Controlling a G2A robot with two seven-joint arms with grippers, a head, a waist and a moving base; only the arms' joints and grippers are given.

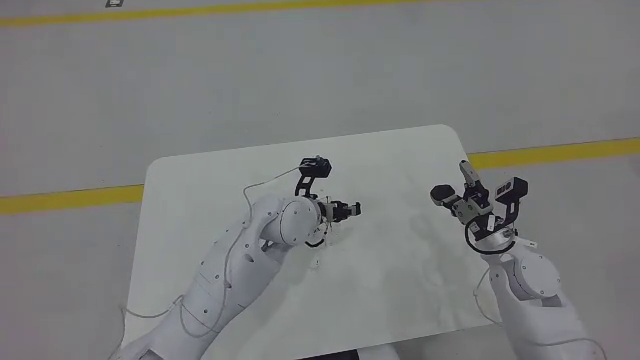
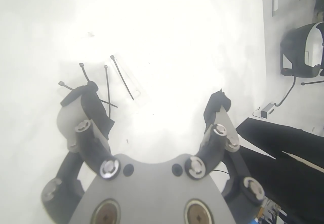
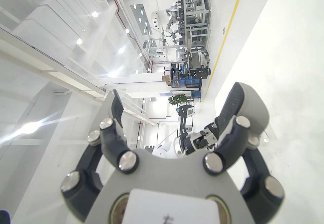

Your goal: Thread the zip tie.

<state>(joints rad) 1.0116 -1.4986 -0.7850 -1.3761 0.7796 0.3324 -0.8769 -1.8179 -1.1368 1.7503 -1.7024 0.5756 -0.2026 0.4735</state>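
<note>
near left gripper (image 2: 155,90), spread wide, ties (image 2: 122,78) on table (image 2: 177,32): likely light, springy, slick; pinch near head. right gripper (image 3: 174,90) wide too.

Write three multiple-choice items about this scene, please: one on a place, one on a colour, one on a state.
1. Where do the zip ties lie?
A. In a bowl.
B. On the white table, ahead of the left claw.
C. On the floor.

2. What colour are the zip ties?
A. Black.
B. Yellow.
C. Red.

3. What state is the left claw in?
A. Shut on a zip tie.
B. Shut and empty.
C. Open and empty.

Answers: 1 B, the left wrist view shows them flat on the table beyond the claw. 2 A, every strip is black against the white top. 3 C, its fingers stand wide apart with nothing between them.
</note>
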